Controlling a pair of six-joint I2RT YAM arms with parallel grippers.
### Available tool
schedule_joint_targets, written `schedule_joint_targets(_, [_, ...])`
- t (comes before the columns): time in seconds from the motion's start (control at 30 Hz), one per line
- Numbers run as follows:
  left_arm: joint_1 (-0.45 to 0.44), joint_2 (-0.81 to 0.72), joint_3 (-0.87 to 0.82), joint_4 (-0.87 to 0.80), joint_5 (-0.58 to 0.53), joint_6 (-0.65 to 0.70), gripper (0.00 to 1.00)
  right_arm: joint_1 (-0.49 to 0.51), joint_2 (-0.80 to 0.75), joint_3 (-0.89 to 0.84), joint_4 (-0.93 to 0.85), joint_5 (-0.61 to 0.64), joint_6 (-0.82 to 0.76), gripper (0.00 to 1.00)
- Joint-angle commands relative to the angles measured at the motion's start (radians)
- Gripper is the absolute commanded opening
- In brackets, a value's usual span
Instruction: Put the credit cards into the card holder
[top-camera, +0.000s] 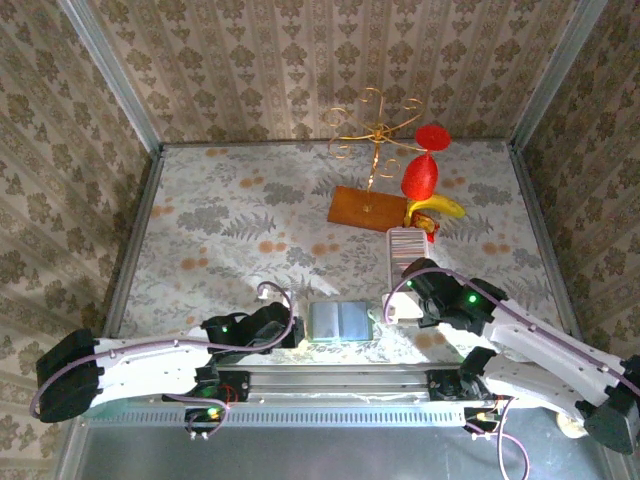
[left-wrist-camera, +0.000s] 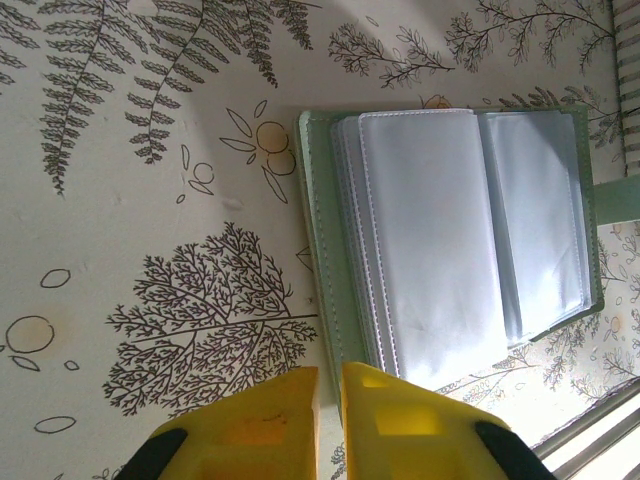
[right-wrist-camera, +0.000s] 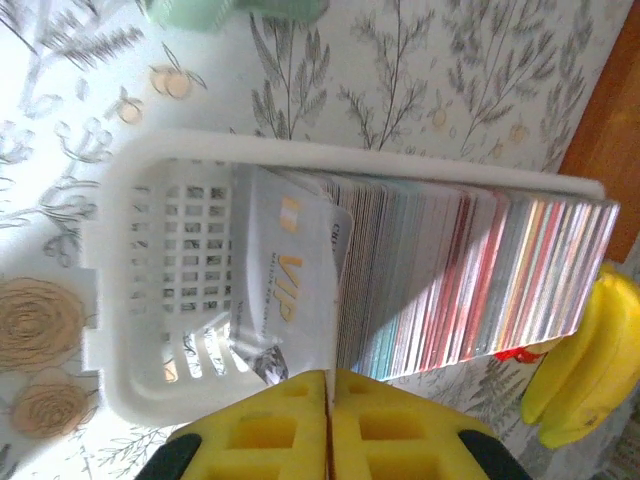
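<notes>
Two arms at work, top view first: card holder (top-camera: 340, 321) lies open at the middle of the table's near edge, left gripper (top-camera: 297, 328) at its left side, right gripper (top-camera: 408, 290) at the near end of the white tray (top-camera: 405, 245), which sits right of centre. Wooden board (top-camera: 365, 208) and banana (top-camera: 437, 207) lie beyond the tray toward the far edge

Left wrist view: card holder (left-wrist-camera: 450, 230) spread flat, clear pockets up and empty as far as I can tell. Left gripper (left-wrist-camera: 330, 375) is nearly closed, and the green cover's edge runs into the slim gap, so it looks pinched on the cover

Right wrist view: credit cards (right-wrist-camera: 460, 280) stand packed on edge in the tray (right-wrist-camera: 350, 160). The front card (right-wrist-camera: 285, 290), marked VIP, leans away from the stack. Right gripper (right-wrist-camera: 328, 378) is clenched, with that card's lower edge meeting the seam, so it is likely gripped by a thin margin

Risks: the bite on the card is shallow, so it could slip or twist on the lift. A neighbouring card may ride up with it. The card's corner could snag the tray's mesh wall and drag the tray. If the left pinch loosens, the holder slides or flips shut and the pocket mouth is lost
</notes>
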Motion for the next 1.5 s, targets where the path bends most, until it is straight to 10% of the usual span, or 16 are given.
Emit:
schedule_joint_targets(0.0, [-0.002,-0.034,0.023,-0.036,-0.015,-0.01,0.14,0.039,-0.061,0.092,-0.127,-0.095,0.175,0.0])
schedule_joint_targets(0.37, [0.018,-0.067,0.048,-0.032,-0.008,-0.004,0.16,0.106,-0.094,0.198,0.147,-0.209,1.321,0.0])
schedule_joint_targets(0.63, [0.084,-0.003,0.038,0.065,0.058,-0.019,0.24,0.106,0.079,-0.092,0.614,-0.43,2.012,0.0])
schedule_joint_targets(1.47, [0.113,0.238,0.088,0.165,0.153,0.001,0.37,0.128,0.368,-0.186,0.85,-0.377,2.078,0.0])
